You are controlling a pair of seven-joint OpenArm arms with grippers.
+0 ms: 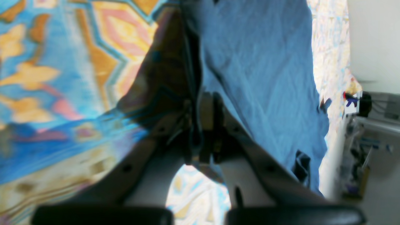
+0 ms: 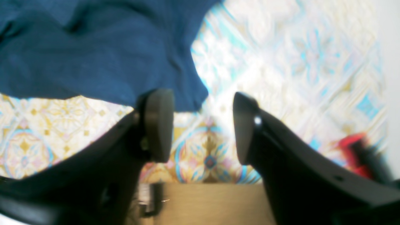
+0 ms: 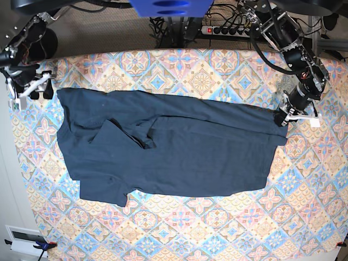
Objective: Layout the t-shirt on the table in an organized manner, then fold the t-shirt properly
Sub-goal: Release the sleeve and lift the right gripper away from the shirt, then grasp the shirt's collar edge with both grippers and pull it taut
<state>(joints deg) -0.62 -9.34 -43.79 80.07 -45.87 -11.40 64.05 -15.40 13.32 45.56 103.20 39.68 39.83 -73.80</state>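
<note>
A: Which step is this?

B: Laying out. The dark navy cotton t-shirt (image 3: 168, 149) lies lengthwise on the floral-tiled table (image 3: 217, 234), one sleeve doubled over. At the base view's left, the right gripper (image 3: 30, 89) gapes empty beside the shirt's corner.

A: And the other side?

B: The left gripper (image 3: 283, 118) pinches the shirt's far corner; next, probably pull taut. Only its wrist view shows cloth between the jaws.

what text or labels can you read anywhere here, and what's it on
None can be read.
The t-shirt is plain, with no print showing.
The table cloth carries only tile patterns.
The white tag near the left gripper is too small to read.
</note>
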